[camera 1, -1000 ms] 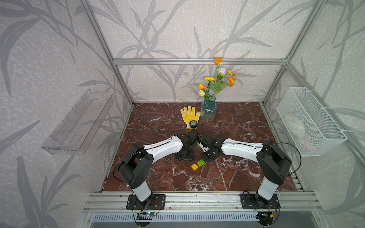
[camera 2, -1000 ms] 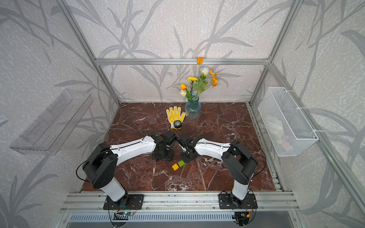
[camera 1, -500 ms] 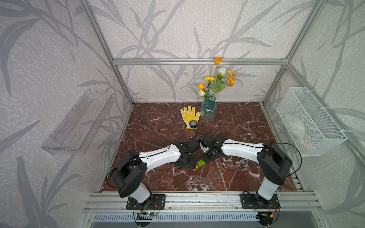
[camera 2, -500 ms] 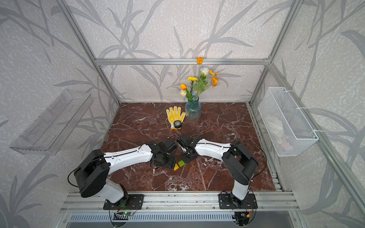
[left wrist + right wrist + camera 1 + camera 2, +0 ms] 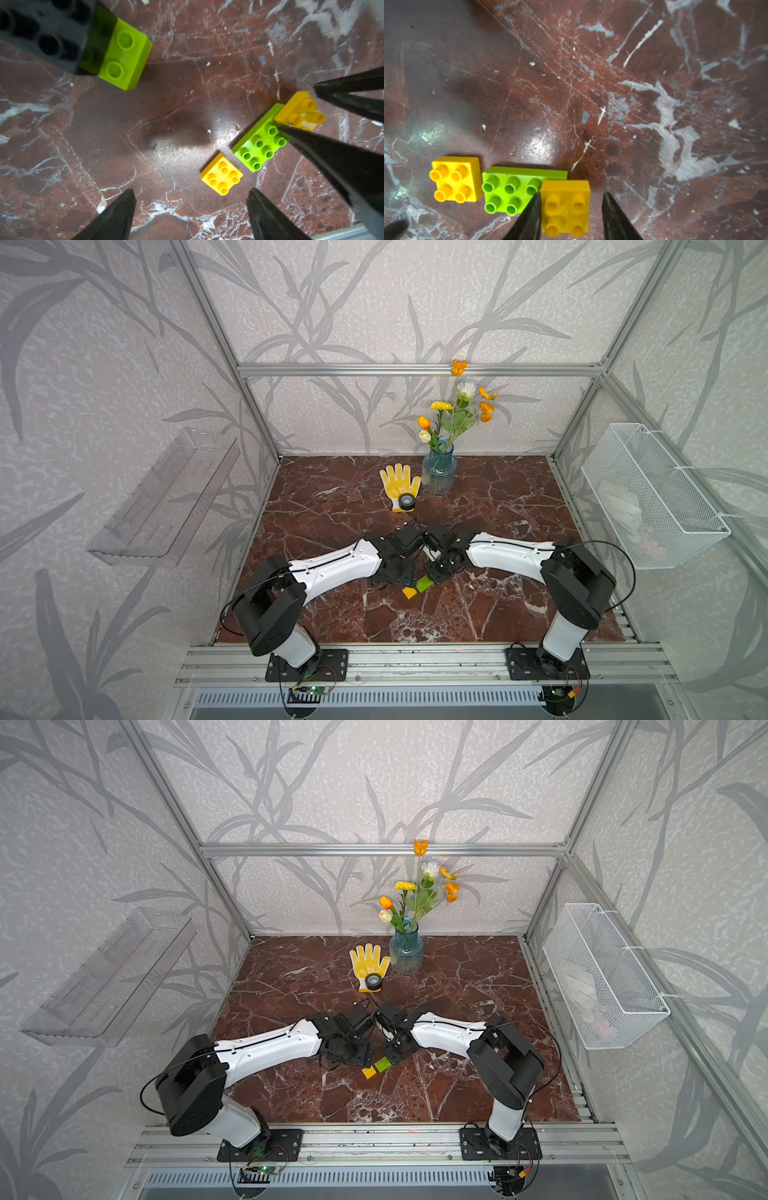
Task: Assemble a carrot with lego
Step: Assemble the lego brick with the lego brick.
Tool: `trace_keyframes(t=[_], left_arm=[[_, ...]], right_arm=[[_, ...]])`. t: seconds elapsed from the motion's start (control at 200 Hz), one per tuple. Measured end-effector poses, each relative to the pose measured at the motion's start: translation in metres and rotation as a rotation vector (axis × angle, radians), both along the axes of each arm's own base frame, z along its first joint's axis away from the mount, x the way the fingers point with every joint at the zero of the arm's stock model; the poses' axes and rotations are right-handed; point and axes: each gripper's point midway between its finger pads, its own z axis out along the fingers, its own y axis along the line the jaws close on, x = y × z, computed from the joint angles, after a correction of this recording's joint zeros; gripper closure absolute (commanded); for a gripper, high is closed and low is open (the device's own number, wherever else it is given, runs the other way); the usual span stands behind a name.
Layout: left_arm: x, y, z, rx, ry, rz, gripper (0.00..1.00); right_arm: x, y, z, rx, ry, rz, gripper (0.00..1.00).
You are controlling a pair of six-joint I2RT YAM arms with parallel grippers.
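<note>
The lego lies in pieces on the marble floor. A loose yellow square brick [image 5: 222, 174] [image 5: 455, 179] sits beside a long lime-green brick [image 5: 259, 141] [image 5: 508, 193]. On that brick's far end sits a yellow-orange square [image 5: 565, 207] [image 5: 299, 112]; this joined pair is part of the carrot. Apart from it, a black brick [image 5: 47, 31] sits on another lime-green brick [image 5: 124, 56]. My right gripper [image 5: 572, 193] [image 5: 436, 572] straddles the yellow-orange square, open, with a gap at one finger. My left gripper [image 5: 189, 191] [image 5: 399, 578] hangs wide open, empty, near the loose yellow square.
A yellow glove [image 5: 400, 485] with a black tape roll [image 5: 406, 501] on it lies at the back. A blue vase of flowers [image 5: 438, 470] stands next to it. A wire basket [image 5: 652, 497] hangs on the right wall and a clear shelf [image 5: 166, 497] on the left.
My right gripper's jaws have parted from the yellow-orange square. The left arm has shifted slightly, its open gripper still hanging near the loose yellow brick.
</note>
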Motion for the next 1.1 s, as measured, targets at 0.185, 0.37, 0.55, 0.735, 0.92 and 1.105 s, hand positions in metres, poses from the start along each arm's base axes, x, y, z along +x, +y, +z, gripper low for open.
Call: trace_keyframes(t=[0.185,0.37,0.55,0.735,0.92,1.105], left_arm=[[0.007,0.002,0.010,0.007,-0.013,0.002,0.14],[0.011,0.011,0.011,0.024,-0.013,0.011,0.14],[0.013,0.016,0.011,0.032,-0.012,0.012,0.14],[0.015,0.018,0.011,0.034,-0.013,0.008,0.14],[0.017,0.016,0.013,0.031,-0.015,0.007,0.14],[0.017,0.016,0.013,0.033,-0.015,0.006,0.14]], right_arm=[[0.000,-0.002,0.001,-0.001,0.005,-0.002,0.47],[-0.006,-0.008,0.002,-0.003,0.035,-0.001,0.42],[-0.007,-0.010,0.013,0.028,0.034,0.003,0.41],[-0.008,-0.007,0.017,0.055,0.043,0.008,0.41],[-0.006,-0.010,0.017,0.054,0.044,-0.002,0.40],[-0.004,-0.015,0.016,0.036,0.044,-0.014,0.40]])
